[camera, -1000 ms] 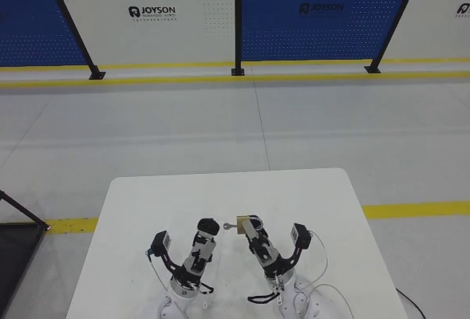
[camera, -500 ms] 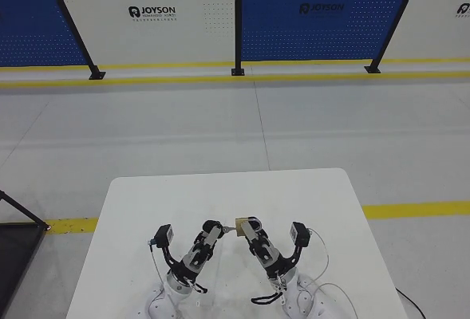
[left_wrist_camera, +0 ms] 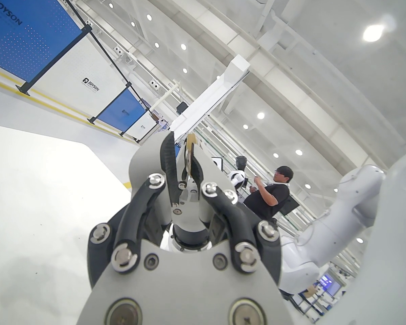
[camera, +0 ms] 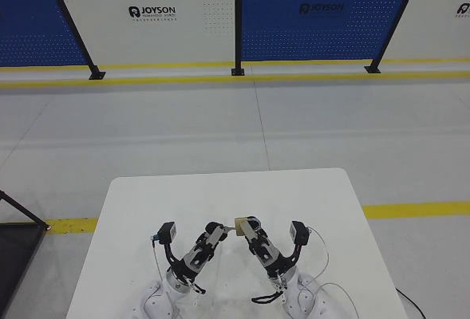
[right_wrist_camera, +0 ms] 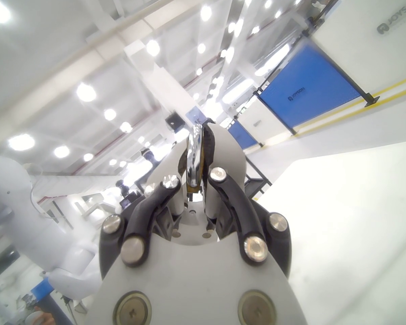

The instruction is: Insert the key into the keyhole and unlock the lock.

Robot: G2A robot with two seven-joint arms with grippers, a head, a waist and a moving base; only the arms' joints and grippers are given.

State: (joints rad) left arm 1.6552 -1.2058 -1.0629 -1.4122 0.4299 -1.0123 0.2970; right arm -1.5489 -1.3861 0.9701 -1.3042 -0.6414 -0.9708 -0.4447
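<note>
Because the key (left_wrist_camera: 189,153) is a thin, stiff, light blade of metal, it would likely twist or slip between smooth pads if pinched near its tip. The flat bow is the better place to take it. The left end effector (left_wrist_camera: 183,148) appears to grip it about there, fingers almost shut on the key, which stands edge-on at the centre of the left wrist frame.

The lock (right_wrist_camera: 193,162) looks like a small brass padlock with a chrome shackle. I judge it rigid, heavier than the key and slick on the shackle, so its flat body faces should give the surer hold. The right end effector (right_wrist_camera: 199,143) is clamped narrowly around it, with the shackle rising between the fingers at the middle of the right wrist frame.

In the top view both things are held above the white bench (camera: 219,191), at the lower centre of the frame. The lock sits just right of the key, whose tip meets the lock's left face. Whether the tip sits in the keyhole is too small to tell.
</note>
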